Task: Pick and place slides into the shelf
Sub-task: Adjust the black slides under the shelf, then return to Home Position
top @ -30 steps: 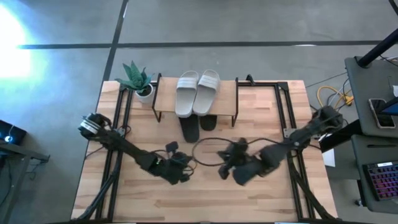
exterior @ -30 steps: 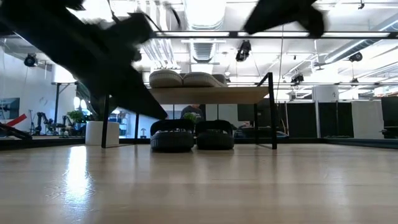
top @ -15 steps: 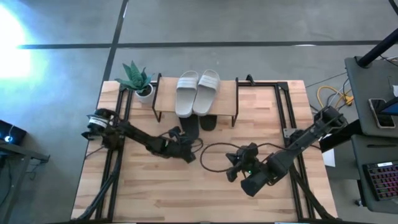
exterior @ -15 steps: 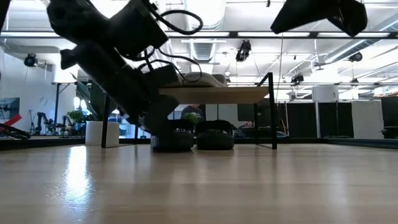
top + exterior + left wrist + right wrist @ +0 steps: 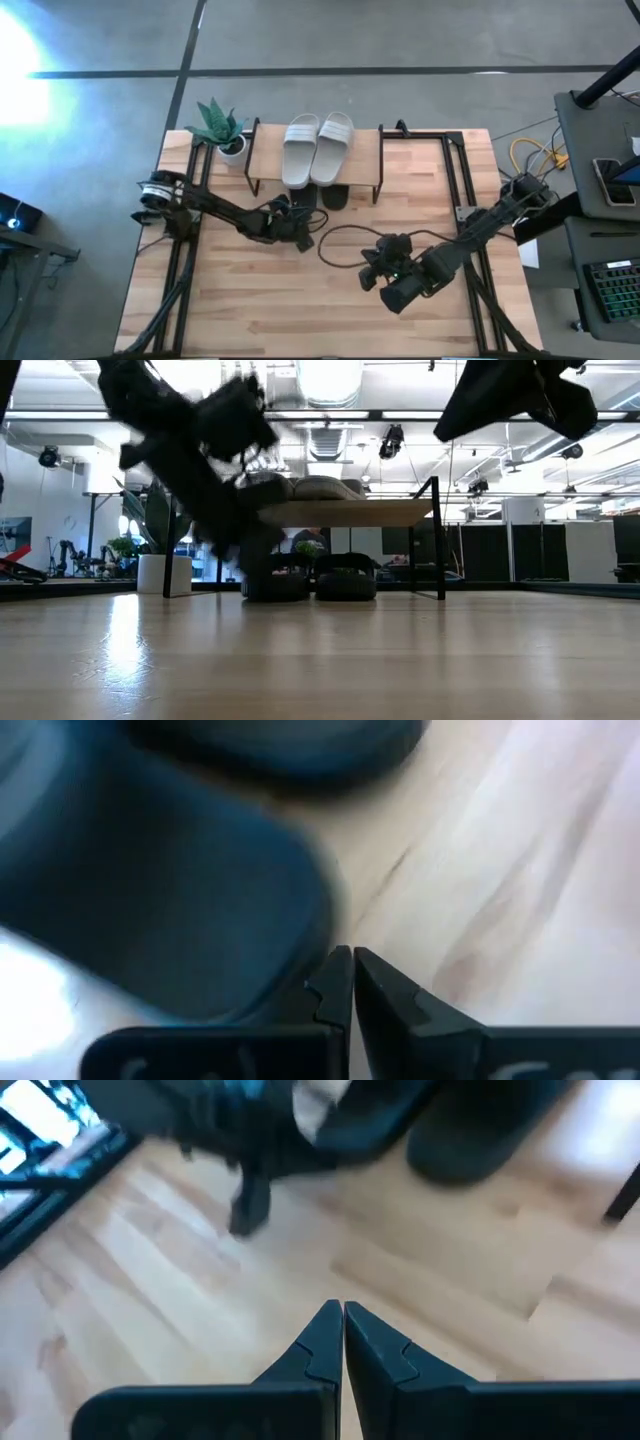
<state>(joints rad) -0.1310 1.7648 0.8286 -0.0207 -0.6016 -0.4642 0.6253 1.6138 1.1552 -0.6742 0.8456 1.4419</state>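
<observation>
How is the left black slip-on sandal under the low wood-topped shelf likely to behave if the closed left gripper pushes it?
The black sandal lies flat on its wide sole, so it should slide along the wooden tabletop rather than roll or tip. It looks like thick moulded foam, so probably light. The left gripper, shut and off-centre beside it, may turn it.

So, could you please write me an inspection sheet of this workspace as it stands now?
Surface: wooden tabletop, mostly bare in front.
Job's things: pale slides side by side on the shelf; black slides on the tabletop under it.
Clutter: potted plant beside the shelf.
Grippers: left gripper shut, at the left black slide; right gripper shut, empty, above the tabletop.
Cables: black cable looped above the tabletop between the arms.
Surroundings: desk with keyboard to the right.
</observation>
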